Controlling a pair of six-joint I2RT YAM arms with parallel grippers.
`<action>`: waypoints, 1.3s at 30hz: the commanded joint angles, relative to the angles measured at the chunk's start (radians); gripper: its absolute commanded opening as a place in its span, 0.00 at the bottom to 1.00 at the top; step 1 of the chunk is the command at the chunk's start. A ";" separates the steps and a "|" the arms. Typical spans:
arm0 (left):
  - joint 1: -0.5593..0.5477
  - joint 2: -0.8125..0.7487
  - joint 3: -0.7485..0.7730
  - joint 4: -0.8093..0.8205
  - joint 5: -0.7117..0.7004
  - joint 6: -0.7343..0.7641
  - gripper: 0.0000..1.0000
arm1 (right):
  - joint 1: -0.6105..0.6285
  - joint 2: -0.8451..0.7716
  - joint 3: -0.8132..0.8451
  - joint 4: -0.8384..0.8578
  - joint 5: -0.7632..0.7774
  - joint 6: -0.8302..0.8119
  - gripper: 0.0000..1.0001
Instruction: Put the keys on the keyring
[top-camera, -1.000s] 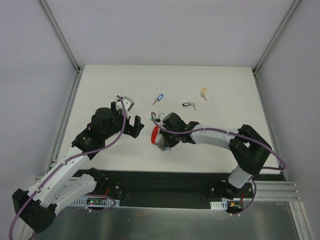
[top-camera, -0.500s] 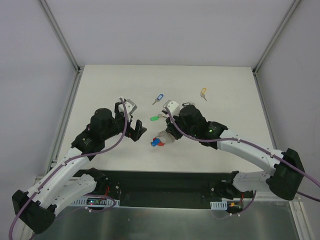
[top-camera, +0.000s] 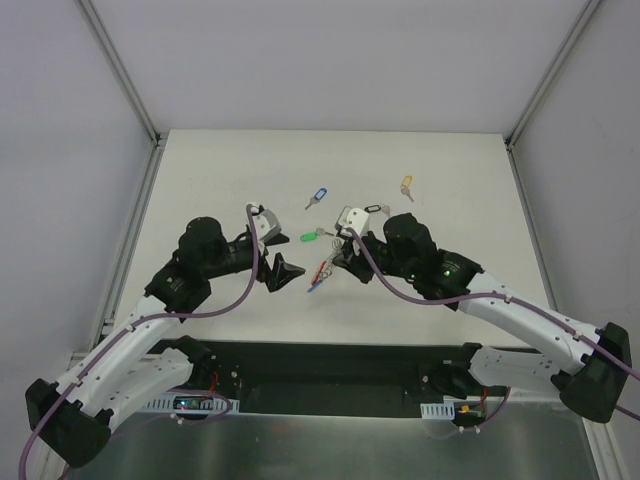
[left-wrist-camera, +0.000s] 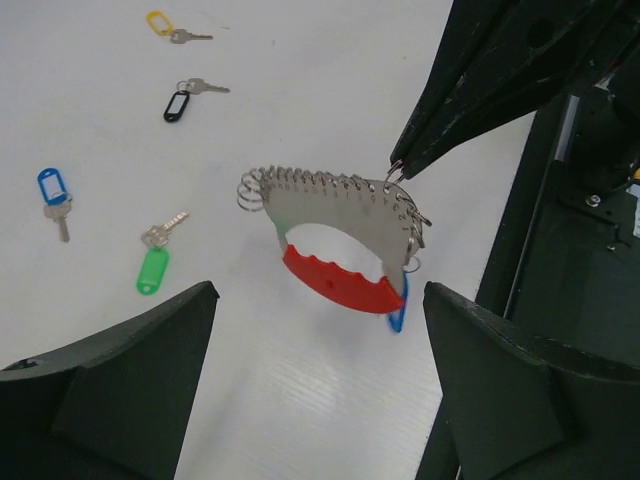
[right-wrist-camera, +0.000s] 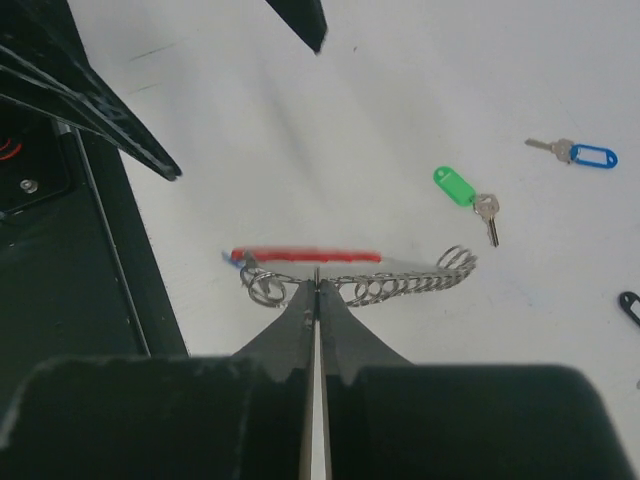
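Right fingers (right-wrist-camera: 285, 345) clamped on keyring (left-wrist-camera: 340, 215), lifted above counter (left-wrist-camera: 300, 60). Left fingers (left-wrist-camera: 130, 370) spread, empty, nearby. Blue-tagged key (left-wrist-camera: 397, 312) appears hung on ring. Green key (left-wrist-camera: 152, 265), blue key (left-wrist-camera: 52, 195), black key (left-wrist-camera: 180, 100), yellow key (left-wrist-camera: 165, 22) on counter, not yet threaded.

Keys (top-camera: 310, 238) behind the keyring (top-camera: 322, 270)

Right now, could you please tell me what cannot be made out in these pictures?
Left wrist view: the second blue key shows only a sliver of tag behind the red band of the keyring; whether it is threaded cannot be told.
Right wrist view: the black key is cut off by the right edge; the right gripper covers the ring it pinches.
Top view: the keyring's rings are too small to count.
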 joint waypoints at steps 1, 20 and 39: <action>0.008 0.051 -0.006 0.094 0.145 0.011 0.82 | 0.000 -0.024 -0.005 0.053 -0.115 -0.066 0.01; -0.152 0.174 -0.084 0.172 -0.041 -0.093 0.62 | -0.020 0.174 -0.045 0.079 -0.252 -0.100 0.01; -0.163 0.320 -0.256 0.607 0.161 -0.036 0.47 | -0.031 0.154 -0.088 0.008 -0.310 -0.133 0.01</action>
